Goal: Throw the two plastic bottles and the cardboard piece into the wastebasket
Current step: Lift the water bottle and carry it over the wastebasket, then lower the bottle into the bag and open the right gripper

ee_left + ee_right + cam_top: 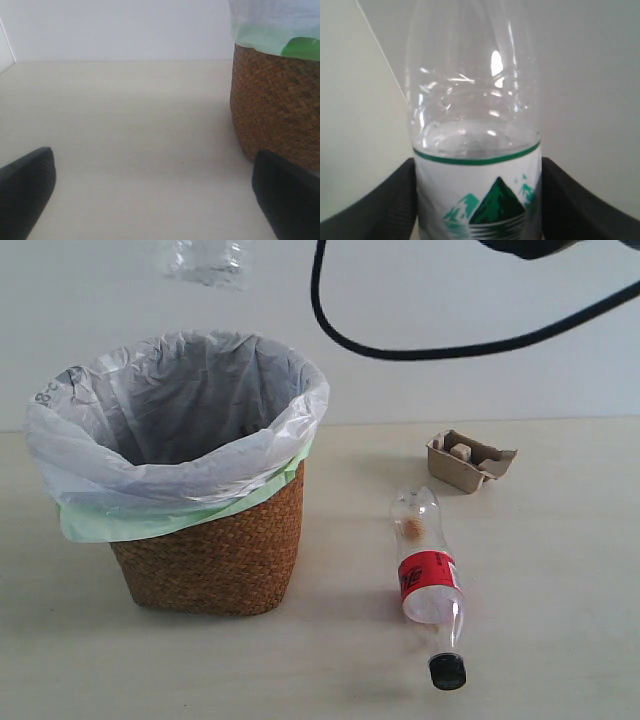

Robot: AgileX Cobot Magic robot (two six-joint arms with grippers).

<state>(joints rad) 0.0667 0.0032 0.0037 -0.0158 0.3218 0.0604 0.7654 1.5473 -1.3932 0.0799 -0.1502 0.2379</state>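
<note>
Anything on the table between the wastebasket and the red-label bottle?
Nothing: bare tabletop between wastebasket and red-label bottle, per the exterior view.

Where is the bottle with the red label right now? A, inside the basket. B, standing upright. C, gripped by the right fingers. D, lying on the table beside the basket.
D: the red-label bottle lies flat on the table beside the basket; the right fingers grip the green-label bottle.
</note>
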